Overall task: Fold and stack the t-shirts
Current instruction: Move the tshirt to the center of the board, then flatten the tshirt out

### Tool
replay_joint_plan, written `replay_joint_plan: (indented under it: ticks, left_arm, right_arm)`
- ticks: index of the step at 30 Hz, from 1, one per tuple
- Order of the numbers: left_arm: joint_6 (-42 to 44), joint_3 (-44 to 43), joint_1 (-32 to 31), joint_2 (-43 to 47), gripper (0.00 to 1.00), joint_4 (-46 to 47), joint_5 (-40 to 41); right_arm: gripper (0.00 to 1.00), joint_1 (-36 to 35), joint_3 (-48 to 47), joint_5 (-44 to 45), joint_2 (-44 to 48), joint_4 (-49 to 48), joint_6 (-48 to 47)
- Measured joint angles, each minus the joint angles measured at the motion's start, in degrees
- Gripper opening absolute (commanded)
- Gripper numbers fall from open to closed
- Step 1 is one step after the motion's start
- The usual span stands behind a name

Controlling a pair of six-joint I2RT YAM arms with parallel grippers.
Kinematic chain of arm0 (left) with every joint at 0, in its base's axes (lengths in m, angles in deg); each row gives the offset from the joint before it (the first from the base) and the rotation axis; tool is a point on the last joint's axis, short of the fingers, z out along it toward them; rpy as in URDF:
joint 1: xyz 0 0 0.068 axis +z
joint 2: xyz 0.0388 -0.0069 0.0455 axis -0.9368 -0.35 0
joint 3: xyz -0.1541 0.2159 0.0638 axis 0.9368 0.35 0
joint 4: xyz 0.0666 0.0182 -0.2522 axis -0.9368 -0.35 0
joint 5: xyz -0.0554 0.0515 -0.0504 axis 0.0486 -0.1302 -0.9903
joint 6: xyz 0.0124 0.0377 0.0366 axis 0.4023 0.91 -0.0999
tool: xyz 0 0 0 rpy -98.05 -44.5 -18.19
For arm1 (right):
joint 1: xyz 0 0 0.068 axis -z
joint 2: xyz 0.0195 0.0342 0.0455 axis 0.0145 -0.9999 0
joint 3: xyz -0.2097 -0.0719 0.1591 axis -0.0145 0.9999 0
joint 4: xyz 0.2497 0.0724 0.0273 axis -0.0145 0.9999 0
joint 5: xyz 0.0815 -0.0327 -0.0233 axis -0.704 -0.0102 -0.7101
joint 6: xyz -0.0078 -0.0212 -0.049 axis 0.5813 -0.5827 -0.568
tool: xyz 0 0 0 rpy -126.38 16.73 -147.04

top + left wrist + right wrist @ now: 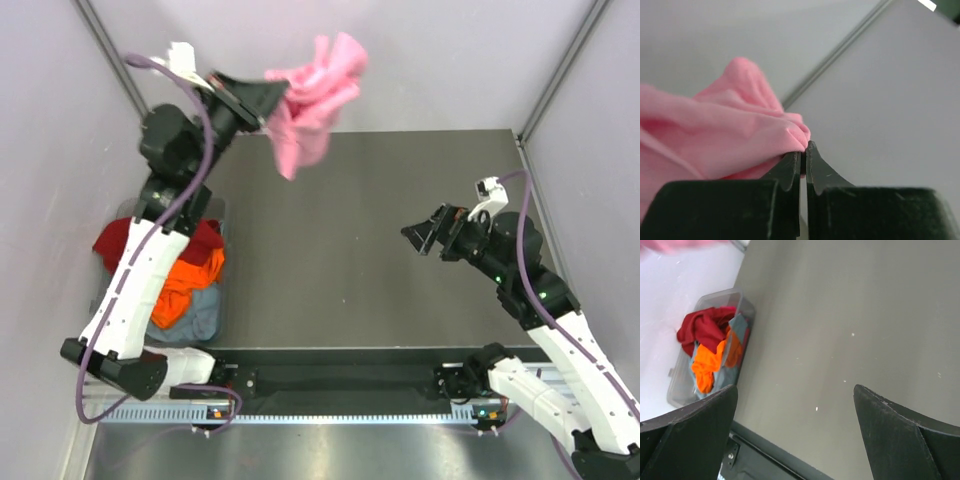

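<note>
Fingertips (790, 170) of the left gripper (804, 150) meet almost tip to tip in the left wrist view, pinched on a fold of the pink t-shirt (730, 135). That one shirt hangs bunched in the air at the upper middle of the overhead frame, in front of the pale back wall, its lower end overlapping the far edge of the dark table (350, 260) in that view. At right of centre, the right gripper (412, 234) hangs over the table with its jaws spread wide and nothing between them, well apart from the pink cloth. At the lower left of the overhead frame, just beside the table's left edge and partly hidden by the left arm, stands one clear plastic bin (747, 305). It holds three more crumpled shirts: one dark red t-shirt (115, 240) at the far end, one orange t-shirt (185, 285) in the middle, and one grey-blue t-shirt (200, 315) nearest the arm bases. That makes four shirts: one aloft, three in the bin.
</note>
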Motion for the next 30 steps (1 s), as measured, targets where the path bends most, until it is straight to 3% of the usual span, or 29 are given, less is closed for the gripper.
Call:
replay_joint_plan:
  ticks: [3,7,10,13,16,20,30]
  left_arm:
    - [-1.14,13.29,-2.01,3.04,0.19,2.84,-3.45]
    - [-3.21,38.58,-2.58,6.25,0.36,5.42,-5.18]
    - [-3.13,53.18,-2.93,3.34,0.50,0.66,-5.49]
    - [-1.40,61.09,-3.06,2.49,0.63,-6.32,-4.31]
    - [0.94,61.81,-3.26,2.54,0.71,-9.88,-2.62]
    - [4.50,58.27,-3.61,1.84,0.74,-9.94,-1.70]
    - [9.33,45.79,-6.21,-14.53,0.69,-6.47,-3.89]
  right_arm:
    - [1.00,0.00,0.00,2.47,0.83,2.08,0.63]
    - [1.00,0.00,0.96,6.29,2.29,4.59,1.75]
    - [1.00,0.00,4.15,9.22,3.89,5.31,3.04]
    - [0.98,0.00,7.17,11.93,3.04,6.38,4.15]
    - [0.84,0.42,9.22,13.22,-2.40,5.73,4.83]
    - [0.70,3.02,9.60,9.97,-14.25,0.55,4.72]
    - [0.57,12.92,7.85,2.01,-38.36,-14.49,4.04]
